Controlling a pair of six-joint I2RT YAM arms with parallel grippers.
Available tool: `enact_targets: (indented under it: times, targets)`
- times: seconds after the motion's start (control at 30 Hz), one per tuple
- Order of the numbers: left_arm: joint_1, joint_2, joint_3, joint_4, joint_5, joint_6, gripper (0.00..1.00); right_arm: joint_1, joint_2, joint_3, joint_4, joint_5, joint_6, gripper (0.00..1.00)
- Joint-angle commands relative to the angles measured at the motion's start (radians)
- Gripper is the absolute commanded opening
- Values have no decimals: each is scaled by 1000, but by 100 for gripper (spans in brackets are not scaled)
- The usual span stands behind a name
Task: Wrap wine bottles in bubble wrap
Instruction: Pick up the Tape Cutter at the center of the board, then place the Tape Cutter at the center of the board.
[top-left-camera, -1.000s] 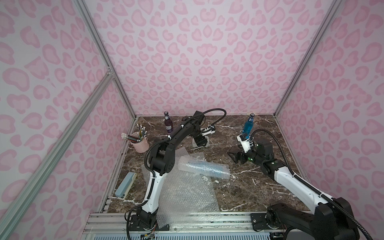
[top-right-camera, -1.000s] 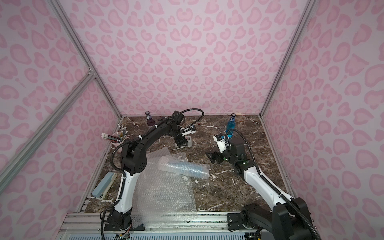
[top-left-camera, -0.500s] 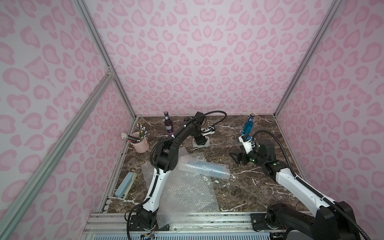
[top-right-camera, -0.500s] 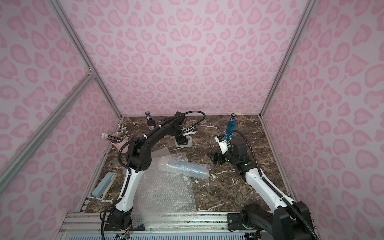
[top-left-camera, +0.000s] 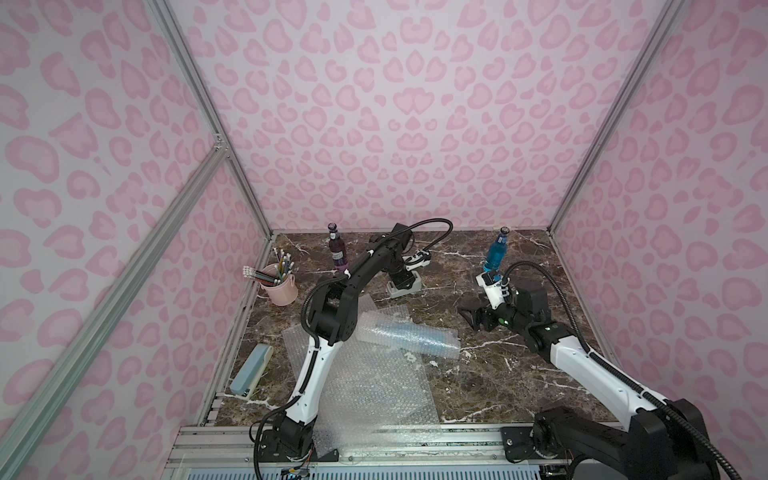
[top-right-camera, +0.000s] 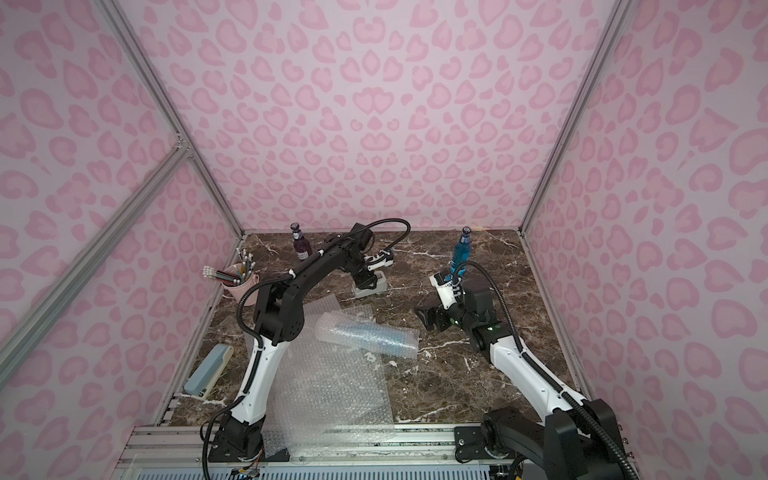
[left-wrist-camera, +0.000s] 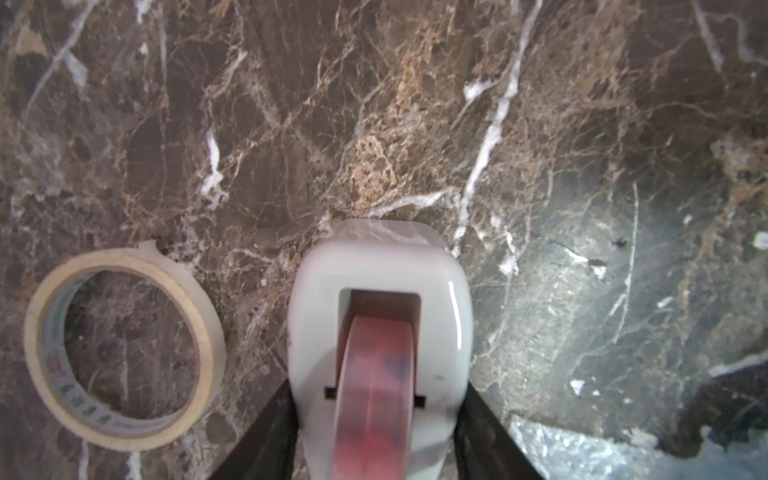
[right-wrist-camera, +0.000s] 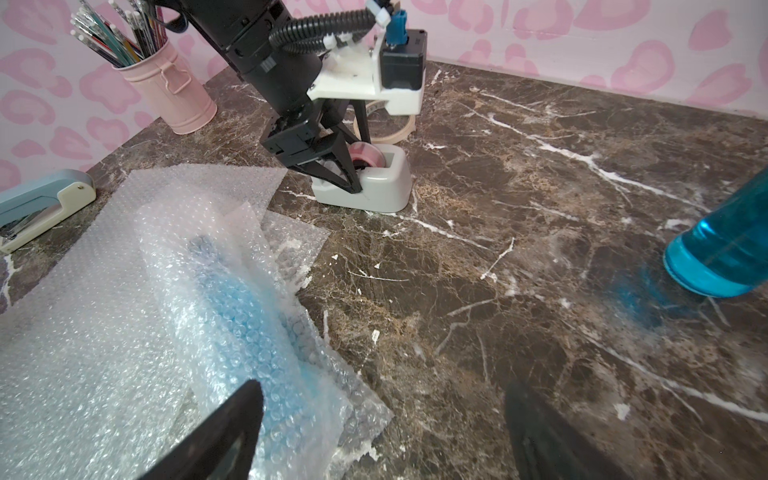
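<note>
Step, likely: fetching tape.
Item: wrapped bottle (top-left-camera: 409, 336) lies centre in bubble wrap (top-left-camera: 374, 386); blue bottle (top-left-camera: 495, 255) far right, purple bottle (top-left-camera: 337, 253) far left, both bare.
Item: left gripper (top-left-camera: 400, 281) straddles dispenser (right-wrist-camera: 374, 187); grip uncertain.
Item: right gripper (top-left-camera: 469, 318) spread, empty.
Next, probably: draw tape, seal the roll.

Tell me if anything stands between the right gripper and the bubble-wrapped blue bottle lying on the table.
Nothing visible does. The right gripper, jaws open and empty, faces the wrapped bottle across bare marble table. The upright blue bottle stands off to one side.
</note>
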Motion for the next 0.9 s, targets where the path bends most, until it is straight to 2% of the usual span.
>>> enact_targets:
  times: [0.0,0.13,0.33,0.43,0.57,0.87]
  targets:
    - [-30,-26,5,-30,-74,-219,45,0,10,-15,52,-7,25,92]
    - [-86,-39,18,-19,-224,-474,43,-2,36,-24,89,-4,63,92]
    - [-125,-22,64,-63,-327,-780,40,-2,53,-34,128,0,94,91]
    - [-158,2,98,-95,-356,-852,41,-4,58,-37,141,-4,101,92]
    - [-194,26,136,-128,-359,-949,39,-4,61,-40,155,-10,107,92]
    - [-248,39,142,-132,-374,-1110,41,-29,65,-58,183,-27,120,91]
